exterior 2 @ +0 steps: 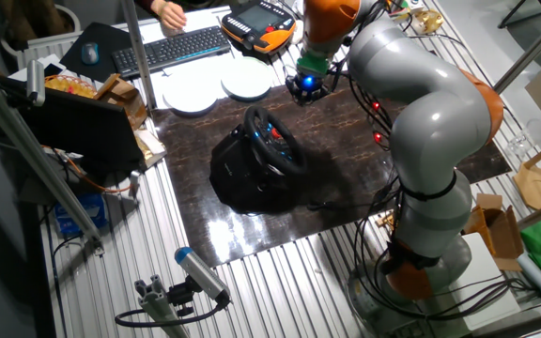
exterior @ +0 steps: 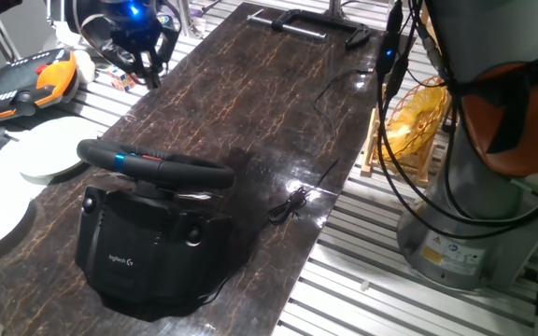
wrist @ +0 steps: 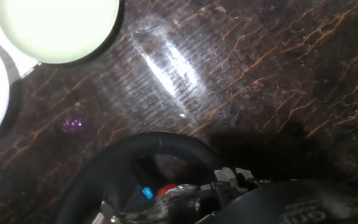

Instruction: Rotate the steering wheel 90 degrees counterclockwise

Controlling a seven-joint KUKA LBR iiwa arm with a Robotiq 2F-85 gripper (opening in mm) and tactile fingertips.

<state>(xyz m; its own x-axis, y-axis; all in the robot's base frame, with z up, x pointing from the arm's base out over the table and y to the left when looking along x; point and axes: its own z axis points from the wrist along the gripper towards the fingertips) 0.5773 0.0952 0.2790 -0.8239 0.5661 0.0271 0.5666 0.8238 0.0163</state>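
Black thick-rimmed steering wheel (exterior 2: 272,139) on bulky base, red/blue hub buttons.

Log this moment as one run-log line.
phase: approach | gripper: above table, clear of steering wheel, jaw state unclear | wheel: untouched on its base

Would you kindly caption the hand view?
Steering wheel rim below, two white plates at the dark marbled table's edge.

I can read only one mark: a white logo, seemingly "logitech G", on the black base (exterior: 148,257) under the wheel (exterior: 155,165). My own base's yellow sticker (exterior: 451,254) is too small to read.
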